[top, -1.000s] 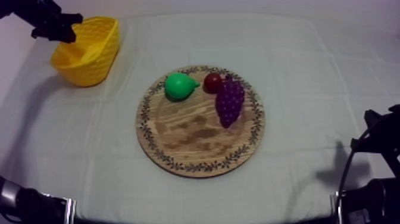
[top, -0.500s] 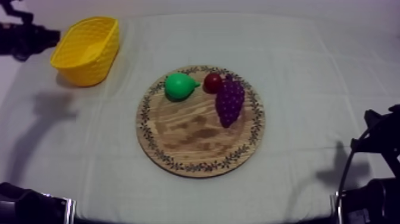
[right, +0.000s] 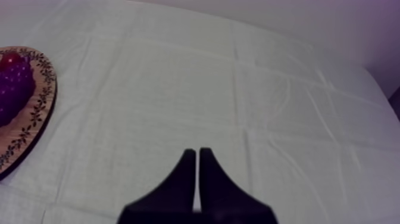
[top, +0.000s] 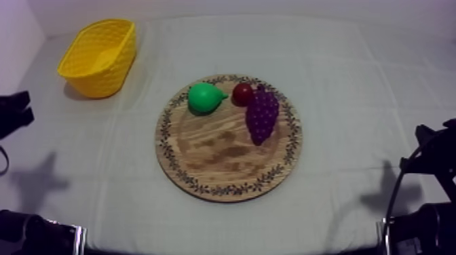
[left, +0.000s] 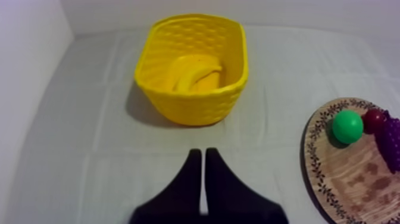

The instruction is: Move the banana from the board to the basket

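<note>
Banana: the banana (left: 193, 74) lies inside the basket, down on its bottom, off the board
Basket: the yellow basket (top: 102, 80) stands upright near the table's far left corner, well apart from the board
Board: the round wooden board (top: 217, 159) with its patterned rim lies flat about the middle of the table (top: 353, 81); its near half is bare wood
Pear: the green pear (top: 203, 98) sits on the board's far left part, its stem end turned toward the small red fruit
Small red fruit: the small red fruit (top: 242, 93) sits at the board's far rim, between the pear and the grapes, just beside the grapes
Grapes: the purple grapes (top: 262, 115) lie on the board's right part, reaching from the far rim toward the middle
My left claw: my left claw (left: 200, 156) has its fingers together in a narrow wedge with nothing between them; it hangs over bare cloth on the near side of the basket and points at it
My right claw: my right claw (right: 194, 154) is likewise pressed together on nothing, over bare cloth toward the table's right edge, with the board's rim and the grapes off to one side
</note>
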Robot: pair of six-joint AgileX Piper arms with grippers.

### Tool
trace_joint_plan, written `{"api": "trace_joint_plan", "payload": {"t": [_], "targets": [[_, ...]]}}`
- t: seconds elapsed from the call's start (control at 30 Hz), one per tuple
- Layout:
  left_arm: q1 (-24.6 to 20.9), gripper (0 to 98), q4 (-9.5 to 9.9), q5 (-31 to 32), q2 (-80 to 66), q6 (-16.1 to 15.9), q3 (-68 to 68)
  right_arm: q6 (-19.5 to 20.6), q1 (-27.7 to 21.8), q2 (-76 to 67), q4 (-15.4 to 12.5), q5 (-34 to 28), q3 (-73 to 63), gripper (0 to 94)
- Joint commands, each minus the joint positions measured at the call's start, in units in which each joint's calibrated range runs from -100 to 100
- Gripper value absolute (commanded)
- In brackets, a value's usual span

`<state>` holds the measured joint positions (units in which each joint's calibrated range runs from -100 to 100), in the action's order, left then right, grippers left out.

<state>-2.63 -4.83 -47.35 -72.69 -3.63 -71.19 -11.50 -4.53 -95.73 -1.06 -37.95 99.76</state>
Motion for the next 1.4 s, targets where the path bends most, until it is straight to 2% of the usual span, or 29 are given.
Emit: {"api": "trace_joint_plan", "payload": {"t": [0.0,0.27,0.63,0.83,0.97,1.07,1.2,1.37], "targets": [[0.27,0.2,0.64,0.51,-12.1,0.56,-6.47,0.0,0.01,-0.02,0.01,-0.04,0.02,0.3],[1.53,0.2,2.59,3.08,-21.79,1.33,-16.5,0.0,0.01,-0.02,0.01,-0.04,0.02,0.3],[4.99,0.2,6.94,4.71,-27.06,5.82,-24.47,0.0,0.01,-0.02,0.01,-0.04,0.02,0.3],[5.55,0.2,7.21,5.03,-27.28,6.67,-25.51,0.0,0.01,-0.02,0.01,-0.04,0.02,0.3],[5.61,0.2,7.16,12.49,-27.3,9.44,-27.68,0.0,0.01,-0.02,0.01,-0.04,0.02,0.3],[5.62,0.2,7.15,14.89,-27.3,12.07,-28.27,0.0,0.01,-0.02,0.01,-0.04,0.02,0.3],[5.63,0.2,7.15,15.85,-27.31,13.88,-28.51,0.0,0.01,-0.02,0.01,-0.04,0.02,0.3],[5.63,0.2,7.15,16.1,-27.31,14.22,-28.57,0.0,0.01,-0.02,0.01,-0.04,0.02,0.3]]}}
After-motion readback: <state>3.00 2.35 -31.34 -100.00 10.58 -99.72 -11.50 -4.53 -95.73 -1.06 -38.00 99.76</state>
